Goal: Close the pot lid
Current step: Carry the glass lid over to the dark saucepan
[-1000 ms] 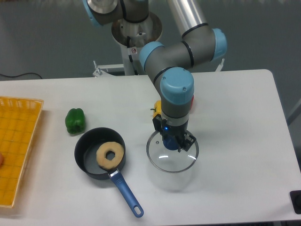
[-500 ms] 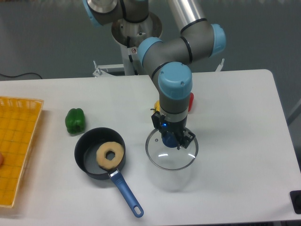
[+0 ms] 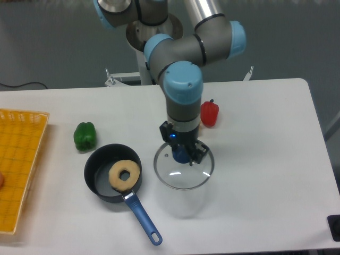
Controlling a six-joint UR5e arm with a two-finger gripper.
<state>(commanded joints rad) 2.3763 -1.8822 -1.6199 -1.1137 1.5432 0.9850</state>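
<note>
while my fingers (image 3: 187, 155) are pinched on the small blue knob at the centre of the lid (image 3: 183, 172), the gripper (image 3: 183, 155) points straight down and carries the glass disc level and clear of the table (image 3: 265, 138); the pale shadow below and in front of it suggests it is raised, not resting.

the relation that governs the coming move: the pot (image 3: 113, 172) lies to the camera's left of the lid, near but apart, with a strip of bare table between the two rims. the pot stands upright and open. its long blue handle runs from the front rim toward the front edge of the table, angled slightly to the camera's right, ending in a hole. i judge that a sideways carry toward the pot, then a level descent, is what remains; the handle does not lie in that path.

materials: the lid is clear glass with a thin metal rim, round and about as wide as the pot. the pot is dark grey and matt, and holds a pale ring-shaped piece, like a doughnut. a green pepper (image 3: 85, 136) sits just behind the pot, a red pepper (image 3: 209, 113) behind the lid, and a yellow basket (image 3: 18, 164) at the far left.
</note>
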